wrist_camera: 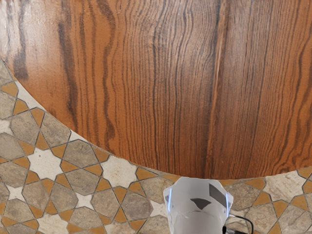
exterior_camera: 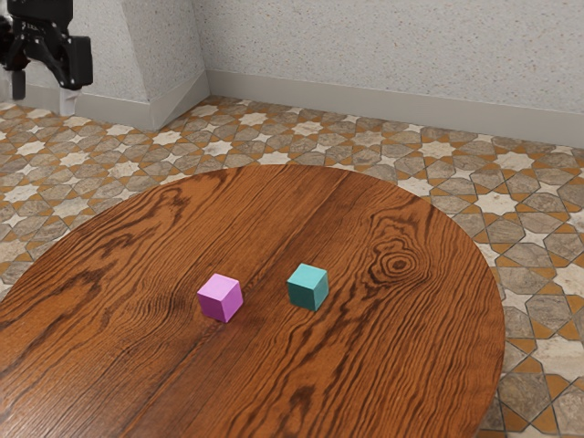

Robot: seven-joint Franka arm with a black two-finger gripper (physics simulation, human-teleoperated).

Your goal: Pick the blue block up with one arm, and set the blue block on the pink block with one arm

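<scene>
A: Whereabouts of blue block (exterior_camera: 307, 286)?
B: Flat on wooden table (exterior_camera: 383, 365), at three o'clock of pink block (exterior_camera: 220, 297), near but apart.
A: And gripper (exterior_camera: 43, 91)?
B: Released, grasping nothing; high at ten o'clock, well apart from both blocks. Around table, tiled floor (exterior_camera: 456, 164).

There's the gripper (exterior_camera: 42, 91): black and blocky, a matte housing with hard edges, pale fingers (exterior_camera: 68, 100) poking out underneath. From the wrist, a glossy white rounded arm shell (wrist_camera: 197, 207) with dark grey patches, and a thin black cable (wrist_camera: 240, 225) looping beside it.
</scene>
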